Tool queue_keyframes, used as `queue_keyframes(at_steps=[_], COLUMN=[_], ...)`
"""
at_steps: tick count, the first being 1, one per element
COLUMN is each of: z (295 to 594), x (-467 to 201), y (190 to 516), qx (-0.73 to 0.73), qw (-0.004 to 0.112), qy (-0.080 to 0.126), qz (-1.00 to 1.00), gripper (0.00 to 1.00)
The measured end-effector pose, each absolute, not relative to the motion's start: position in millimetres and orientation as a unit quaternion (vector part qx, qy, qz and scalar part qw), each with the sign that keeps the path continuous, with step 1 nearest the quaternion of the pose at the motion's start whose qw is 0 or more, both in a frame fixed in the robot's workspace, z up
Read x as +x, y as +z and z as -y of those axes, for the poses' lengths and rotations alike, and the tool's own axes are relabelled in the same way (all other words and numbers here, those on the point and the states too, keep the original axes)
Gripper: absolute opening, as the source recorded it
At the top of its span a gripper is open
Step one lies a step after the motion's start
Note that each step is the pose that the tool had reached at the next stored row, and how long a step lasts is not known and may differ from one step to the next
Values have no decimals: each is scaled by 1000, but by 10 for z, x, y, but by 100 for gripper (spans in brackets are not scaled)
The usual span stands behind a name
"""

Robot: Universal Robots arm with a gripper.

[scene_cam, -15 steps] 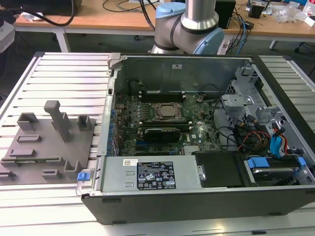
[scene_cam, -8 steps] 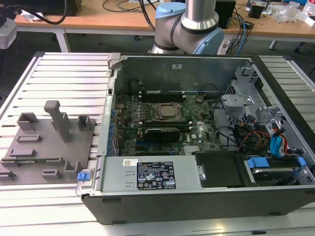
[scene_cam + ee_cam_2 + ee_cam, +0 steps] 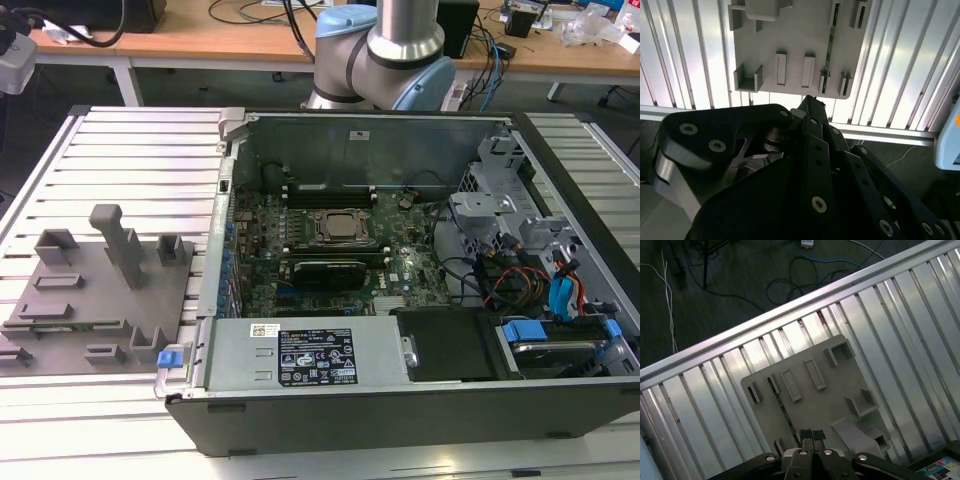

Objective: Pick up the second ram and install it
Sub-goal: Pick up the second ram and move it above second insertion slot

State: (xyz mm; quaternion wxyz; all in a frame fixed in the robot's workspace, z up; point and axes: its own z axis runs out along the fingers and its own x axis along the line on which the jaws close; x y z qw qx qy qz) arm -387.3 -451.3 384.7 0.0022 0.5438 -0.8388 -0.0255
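A slatted metal bench [image 3: 130,150] carries an open computer case [image 3: 400,412] and, on the exterior view's left, a grey holder plate [image 3: 95,303]. In the first wrist view the second ram [image 3: 783,410], a thin green stick, stands on edge in that plate. The gripper [image 3: 811,434] hangs clear of it, fingers pressed together and empty.
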Motion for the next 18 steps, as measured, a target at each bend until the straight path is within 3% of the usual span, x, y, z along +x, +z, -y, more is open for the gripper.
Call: queue_keyframes(at_steps=[18], z=[4513], x=[-3872], y=[3847], qx=[638], qw=[5], qy=[-25], qz=[769], gripper=[11])
